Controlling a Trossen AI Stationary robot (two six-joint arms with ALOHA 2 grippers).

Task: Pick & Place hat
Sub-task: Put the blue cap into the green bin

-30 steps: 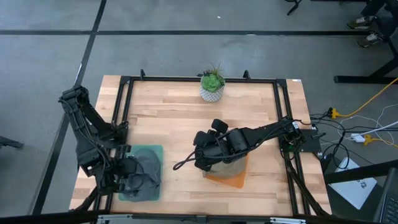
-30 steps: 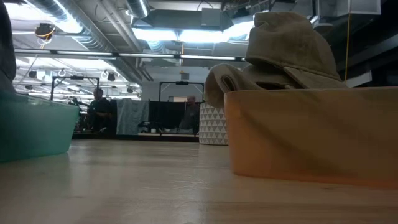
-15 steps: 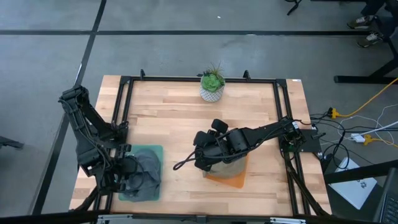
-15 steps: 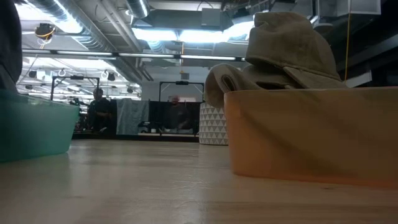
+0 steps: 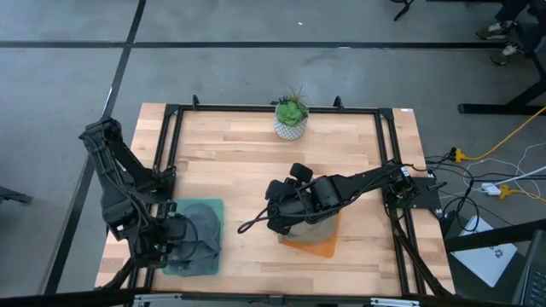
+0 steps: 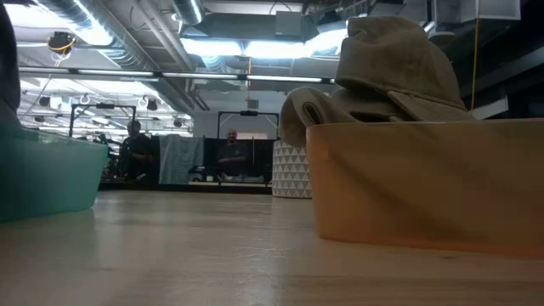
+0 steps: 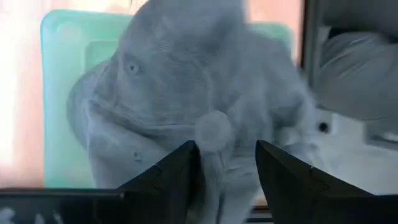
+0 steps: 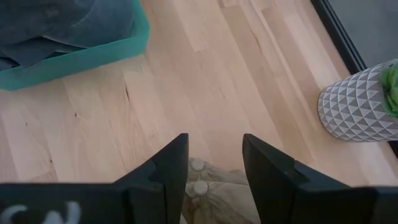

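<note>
A grey hat (image 5: 200, 234) lies crumpled in a teal bin (image 5: 177, 207) at the table's near left. My left gripper (image 7: 227, 165) hangs over it, pointing steeply down. It is open, and the hat's top button (image 7: 213, 130) shows past the fingers. I cannot tell whether the fingertips touch the cloth. A tan hat (image 6: 391, 68) is heaped in an orange bin (image 6: 425, 187) near the table's middle and stands higher than the rim. My right gripper (image 8: 214, 165) is partly open well above the tan hat (image 8: 211, 190).
A potted plant in a white patterned pot (image 5: 291, 119) stands at the middle of the far edge. A black frame rail (image 5: 256, 108) runs round the tabletop. Bare wood lies between the two bins. People sit in the room beyond the table.
</note>
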